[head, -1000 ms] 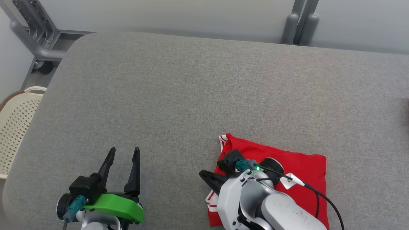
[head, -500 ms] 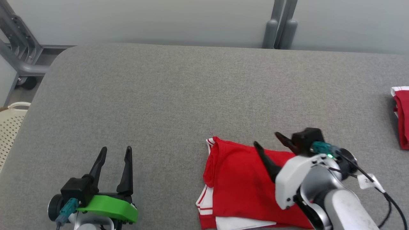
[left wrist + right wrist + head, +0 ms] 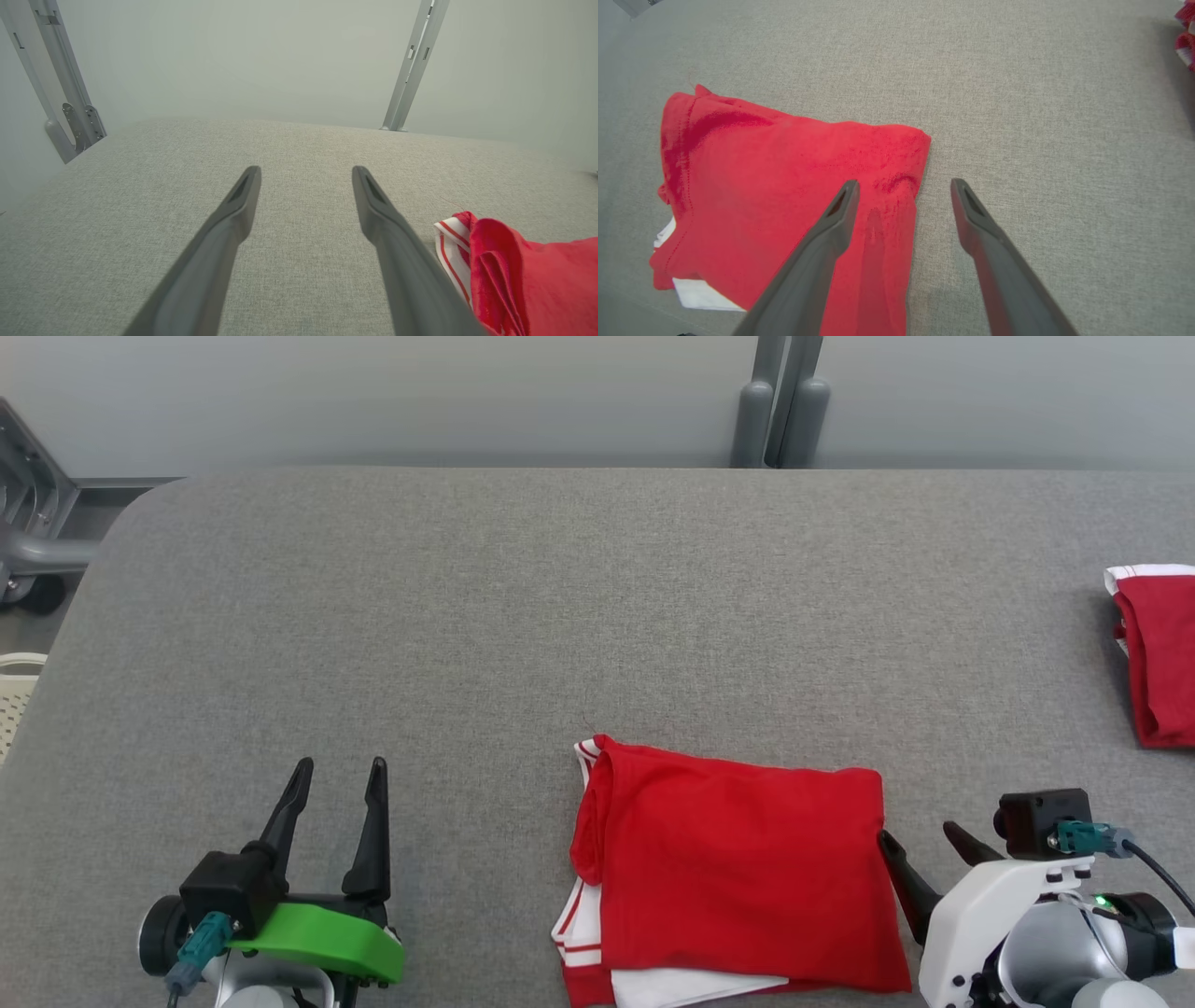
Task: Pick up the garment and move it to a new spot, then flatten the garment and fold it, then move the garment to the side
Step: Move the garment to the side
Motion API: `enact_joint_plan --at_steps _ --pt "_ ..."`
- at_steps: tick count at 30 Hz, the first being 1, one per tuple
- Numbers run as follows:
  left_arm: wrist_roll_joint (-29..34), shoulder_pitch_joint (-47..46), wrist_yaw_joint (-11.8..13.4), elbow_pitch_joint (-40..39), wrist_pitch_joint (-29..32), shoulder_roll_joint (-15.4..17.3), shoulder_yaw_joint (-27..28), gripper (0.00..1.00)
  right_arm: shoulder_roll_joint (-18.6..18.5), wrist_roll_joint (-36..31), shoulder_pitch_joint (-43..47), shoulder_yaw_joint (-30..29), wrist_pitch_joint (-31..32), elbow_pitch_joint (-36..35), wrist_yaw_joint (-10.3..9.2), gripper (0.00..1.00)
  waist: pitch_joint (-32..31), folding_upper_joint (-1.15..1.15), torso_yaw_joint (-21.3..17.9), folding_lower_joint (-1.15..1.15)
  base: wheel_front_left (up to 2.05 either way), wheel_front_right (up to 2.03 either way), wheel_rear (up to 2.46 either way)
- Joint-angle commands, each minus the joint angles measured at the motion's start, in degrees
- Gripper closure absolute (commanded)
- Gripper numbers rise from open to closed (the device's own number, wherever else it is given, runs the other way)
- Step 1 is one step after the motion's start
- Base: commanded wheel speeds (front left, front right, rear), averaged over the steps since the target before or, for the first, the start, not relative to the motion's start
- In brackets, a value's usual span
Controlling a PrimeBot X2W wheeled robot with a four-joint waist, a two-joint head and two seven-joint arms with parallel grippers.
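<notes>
The right end effector (image 3: pixel 915 833) is backing off the folded red garment (image 3: pixel 738 868), fingers apart, holding nothing. The left end effector (image 3: pixel 341 763) is waiting, spread too. The garment is lying on the worktop (image 3: pixel 523 616); folding is looking done.

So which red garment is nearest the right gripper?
The folded one in the middle, its edge just beside the open right gripper; the other red garment lies apart at the head view's right edge.

A grey fabric-covered table (image 3: pixel 467 616) bears a folded red garment (image 3: pixel 738 868) and, far right, a second red garment (image 3: pixel 1158 653).
</notes>
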Motion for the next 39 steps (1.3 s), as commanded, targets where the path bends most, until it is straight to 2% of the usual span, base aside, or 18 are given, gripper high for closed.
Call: enact_joint_plan --at_steps 1,10,24,25,27,39 --pt "0.2 -0.3 -0.1 0.0 -0.2 0.1 0.0 0.0 0.0 0.5 0.9 -0.2 0.2 0.4 -0.02 0.0 0.2 0.0 -0.2 0.0 0.0 0.0 0.0" --pt "-0.1 -1.4 -0.1 0.1 -0.2 0.7 -0.7 0.0 0.0 3.7 -1.0 -1.8 -1.6 5.9 -0.02 0.0 2.1 0.0 -0.2 0.0 0.0 0.0 0.0" --pt "-0.4 -2.8 -0.1 0.3 -0.2 0.8 -1.4 0.0 0.0 6.6 -5.3 1.8 -1.8 17.6 -0.01 0.0 4.7 0.0 0.8 0.0 0.0 0.0 0.0" --pt "-0.4 -2.9 -0.1 0.4 -0.2 0.8 -1.5 0.0 0.1 6.6 -5.5 2.2 -1.5 18.5 -0.01 0.07 4.8 0.0 0.9 0.0 0.0 0.0 0.0" --pt "-0.5 -3.1 -0.1 0.5 -0.2 0.8 -1.7 0.0 0.2 6.3 -6.2 3.2 -1.1 20.0 0.0 1.0 5.0 0.0 1.2 0.0 0.0 0.0 0.0" --pt "-0.6 -2.3 -0.1 0.5 -0.2 0.2 -1.1 0.0 -0.2 3.5 -8.5 0.9 -3.1 19.5 -0.08 1.0 3.9 0.0 1.1 0.0 0.0 0.0 0.0"
